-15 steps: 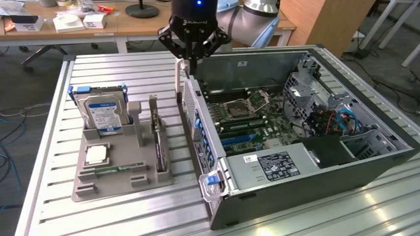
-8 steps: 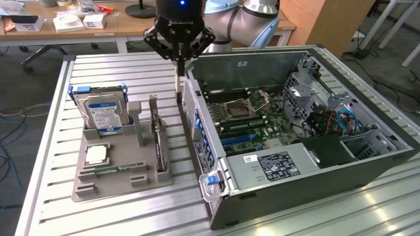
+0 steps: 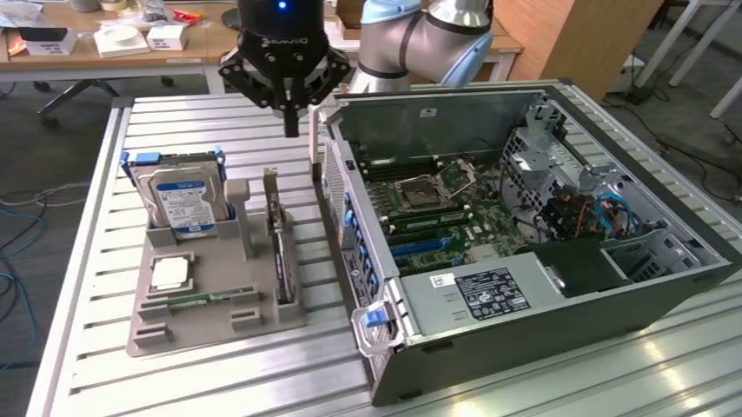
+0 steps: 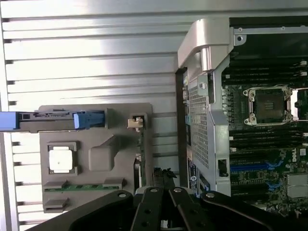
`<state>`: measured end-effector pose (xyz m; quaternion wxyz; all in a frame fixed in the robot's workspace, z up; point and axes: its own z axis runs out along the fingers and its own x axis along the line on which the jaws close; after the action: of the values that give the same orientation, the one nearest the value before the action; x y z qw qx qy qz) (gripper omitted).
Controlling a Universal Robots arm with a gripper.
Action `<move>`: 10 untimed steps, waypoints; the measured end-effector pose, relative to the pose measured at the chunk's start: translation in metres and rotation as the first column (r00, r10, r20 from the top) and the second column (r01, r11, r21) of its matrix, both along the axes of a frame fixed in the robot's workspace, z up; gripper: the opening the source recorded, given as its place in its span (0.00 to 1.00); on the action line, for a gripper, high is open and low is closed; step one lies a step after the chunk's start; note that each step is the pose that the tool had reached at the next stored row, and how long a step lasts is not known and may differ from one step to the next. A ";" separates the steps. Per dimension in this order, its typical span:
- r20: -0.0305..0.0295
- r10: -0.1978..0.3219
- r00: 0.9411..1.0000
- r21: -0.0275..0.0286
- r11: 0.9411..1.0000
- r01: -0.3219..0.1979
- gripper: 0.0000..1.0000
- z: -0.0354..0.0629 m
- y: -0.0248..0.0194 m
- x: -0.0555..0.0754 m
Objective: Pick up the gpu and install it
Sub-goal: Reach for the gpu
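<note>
- Gripper (image 3: 291, 129): fingers drawn together with nothing between them. It hangs above the slatted table (image 3: 87, 347), over the strip between the grey parts holder (image 3: 215, 328) and the open computer case (image 3: 649, 287).
- Gpu (image 3: 280, 239): stands on its long edge in the holder slot nearest the case, not yet lifted. In the wrist view the gpu (image 4: 140, 149) appears edge-on, with the gripper (image 4: 161, 179) near one end of it.
- Neighbours in the holder: blue-labelled hard drive (image 3: 180, 198) upright; processor (image 3: 170, 274) lying flat; memory stick (image 3: 208, 301) standing on its long edge.
- Handling, by judgement: the card is probably light and stiff but fragile, with exposed components on its faces. The free upper edge is thin, so a pinch across both faces near mid-length should keep it balanced and upright. The lower contact edge is best left untouched.
- Motherboard (image 3: 447, 204): blue expansion slots (image 3: 423, 248) carry no card, so installation has not begun.
</note>
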<state>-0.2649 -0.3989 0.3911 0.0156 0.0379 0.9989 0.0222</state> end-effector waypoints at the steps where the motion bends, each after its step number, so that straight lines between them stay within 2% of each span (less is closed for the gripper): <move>1: 0.000 0.000 1.000 0.000 1.000 0.000 0.10 -0.0001 0.0000 -0.003; 5: 0.000 -0.001 1.000 0.000 1.000 0.001 0.10 -0.0004 0.0000 -0.014; 10: 0.000 -0.001 1.000 0.000 1.000 0.001 0.10 -0.0004 0.0000 -0.017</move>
<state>-0.2818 -0.3989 0.3907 0.0156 0.0382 0.9989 0.0222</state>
